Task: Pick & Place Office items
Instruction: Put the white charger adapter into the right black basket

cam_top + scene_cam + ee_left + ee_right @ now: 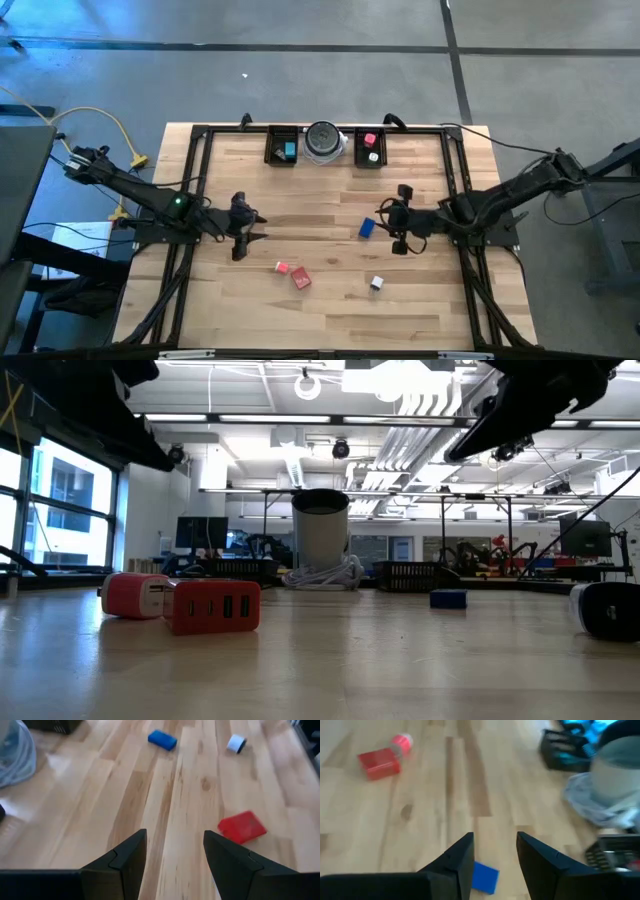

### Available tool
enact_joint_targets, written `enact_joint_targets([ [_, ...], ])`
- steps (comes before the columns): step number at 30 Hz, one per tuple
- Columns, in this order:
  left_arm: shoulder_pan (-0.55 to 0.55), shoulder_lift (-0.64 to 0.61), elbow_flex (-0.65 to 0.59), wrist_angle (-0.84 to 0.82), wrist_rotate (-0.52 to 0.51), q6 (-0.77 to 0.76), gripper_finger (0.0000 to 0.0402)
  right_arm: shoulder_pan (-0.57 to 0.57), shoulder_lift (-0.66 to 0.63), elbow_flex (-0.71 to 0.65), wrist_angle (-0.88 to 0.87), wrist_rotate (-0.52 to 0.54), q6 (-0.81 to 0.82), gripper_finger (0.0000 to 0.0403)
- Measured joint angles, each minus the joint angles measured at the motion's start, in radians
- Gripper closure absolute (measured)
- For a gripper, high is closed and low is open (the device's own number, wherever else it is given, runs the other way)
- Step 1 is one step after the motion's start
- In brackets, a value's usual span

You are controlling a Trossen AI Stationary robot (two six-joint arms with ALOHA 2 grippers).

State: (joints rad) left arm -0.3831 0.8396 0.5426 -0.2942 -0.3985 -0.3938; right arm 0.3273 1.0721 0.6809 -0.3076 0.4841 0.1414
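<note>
On the wooden table [330,310], scattered office items [301,281].

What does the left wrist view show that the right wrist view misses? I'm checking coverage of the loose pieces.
Only the left wrist view shows the white piece and the left gripper, open above bare table. Only the right wrist view shows the pink piece, the teal-filled black tray and the right gripper, open over the blue piece. Both show the blue piece, the red piece and the silver dish.
</note>
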Motion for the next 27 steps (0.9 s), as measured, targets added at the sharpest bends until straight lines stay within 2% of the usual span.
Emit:
enact_joint_targets([
  [6, 0.017, 0.069, 0.0, 0.046, 0.0, 0.007, 0.021, -0.103, 0.0, -0.005, 0.039, -0.214, -0.04, 0.0268],
  [13, 0.038, 0.053, 0.0, 0.08, 0.0, 0.045, 0.021, -0.196, 0.042, -0.005, 0.028, -0.414, -0.041, 0.0268],
  [20, 0.041, 0.058, 0.0, 0.088, 0.001, 0.046, 0.021, -0.228, 0.183, 0.044, 0.022, -0.522, -0.038, 0.0268],
  [27, 0.041, 0.058, 0.0, 0.091, 0.002, 0.046, 0.021, -0.281, 0.249, 0.084, 0.011, -0.605, 0.015, 0.0268],
])
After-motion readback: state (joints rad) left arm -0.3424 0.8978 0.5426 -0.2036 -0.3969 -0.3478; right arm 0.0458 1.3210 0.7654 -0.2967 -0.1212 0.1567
